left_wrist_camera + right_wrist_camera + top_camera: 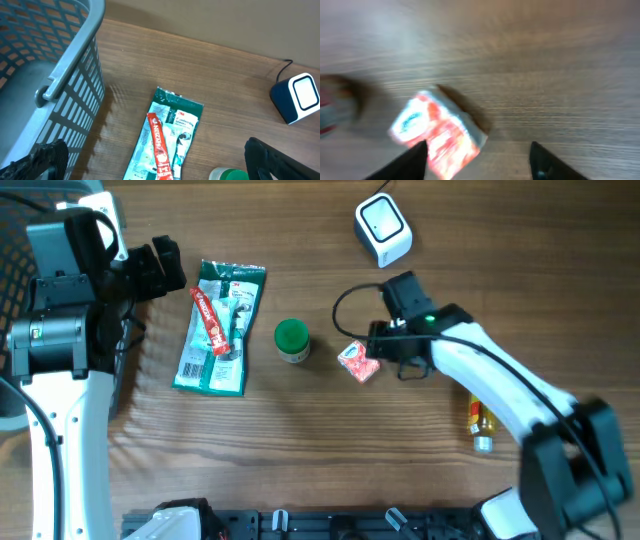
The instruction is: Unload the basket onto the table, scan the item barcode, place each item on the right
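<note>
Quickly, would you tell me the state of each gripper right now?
Left gripper: open, empty.
Right gripper: open, the packet lying by one finger, not held.

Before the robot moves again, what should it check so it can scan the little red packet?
1. Right gripper open: ok, its fingers stand wide apart.
2. Red packet free on the table: ok, it lies on the wood and no finger pinches it.
3. Barcode showing on the packet: cannot tell, the wrist picture is blurred and the overhead one too small.
4. Scanner uncovered: ok, nothing sits on it.
5. Left gripper empty: ok, it is open and holds nothing.
</note>
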{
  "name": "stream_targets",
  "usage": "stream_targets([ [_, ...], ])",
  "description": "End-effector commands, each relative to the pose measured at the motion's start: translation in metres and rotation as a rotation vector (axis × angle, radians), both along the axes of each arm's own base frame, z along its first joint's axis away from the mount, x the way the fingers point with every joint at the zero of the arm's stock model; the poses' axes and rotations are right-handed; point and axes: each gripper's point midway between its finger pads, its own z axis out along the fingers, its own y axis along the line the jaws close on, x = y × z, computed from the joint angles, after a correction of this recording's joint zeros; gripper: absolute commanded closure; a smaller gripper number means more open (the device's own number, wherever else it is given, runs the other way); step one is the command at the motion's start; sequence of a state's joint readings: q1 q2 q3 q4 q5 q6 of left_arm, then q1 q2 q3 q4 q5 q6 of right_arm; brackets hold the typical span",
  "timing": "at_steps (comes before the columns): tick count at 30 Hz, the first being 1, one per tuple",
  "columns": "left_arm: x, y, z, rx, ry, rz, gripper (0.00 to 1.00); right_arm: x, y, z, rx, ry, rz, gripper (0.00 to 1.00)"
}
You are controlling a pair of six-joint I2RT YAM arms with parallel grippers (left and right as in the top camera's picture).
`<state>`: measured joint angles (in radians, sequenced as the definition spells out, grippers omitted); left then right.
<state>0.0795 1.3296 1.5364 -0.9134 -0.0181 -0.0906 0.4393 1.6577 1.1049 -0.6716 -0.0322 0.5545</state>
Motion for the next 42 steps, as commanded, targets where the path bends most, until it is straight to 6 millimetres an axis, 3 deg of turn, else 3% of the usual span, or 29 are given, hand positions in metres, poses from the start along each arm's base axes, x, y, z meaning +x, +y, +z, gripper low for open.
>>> stream_targets([
  [1, 0.001, 0.002, 0.003, 0.011, -0.007, 0.002, 0.00, 0.007, 0.002, 0.056, 0.047, -0.144, 0.027, 0.31],
  [5, 0.001, 0.002, 0.003, 0.010, -0.007, 0.002, 0.00, -0.004, 0.022, 0.074, 0.070, -0.195, 0.087, 0.32],
  [16, 0.001, 0.002, 0.003, 0.011, -0.008, 0.002, 0.00, -0.020, 0.062, 0.079, -0.084, -0.327, 0.196, 0.32],
  [21, 0.001, 0.002, 0.003, 0.010, -0.008, 0.002, 0.00, -0.020, 0.062, 0.076, -0.092, -0.322, 0.197, 0.31],
  [25, 0.001, 0.002, 0.003, 0.011, -0.008, 0.002, 0.00, -0.020, 0.062, 0.076, -0.092, -0.322, 0.198, 0.00],
  [36, 0.001, 0.002, 0.003, 0.011, -0.008, 0.002, 0.00, -0.024, 0.061, 0.073, -0.093, -0.303, 0.204, 0.00],
  [42, 0.001, 0.002, 0.003, 0.011, -0.008, 0.002, 0.00, -0.028, 0.057, 0.062, -0.113, -0.279, 0.209, 0.01],
])
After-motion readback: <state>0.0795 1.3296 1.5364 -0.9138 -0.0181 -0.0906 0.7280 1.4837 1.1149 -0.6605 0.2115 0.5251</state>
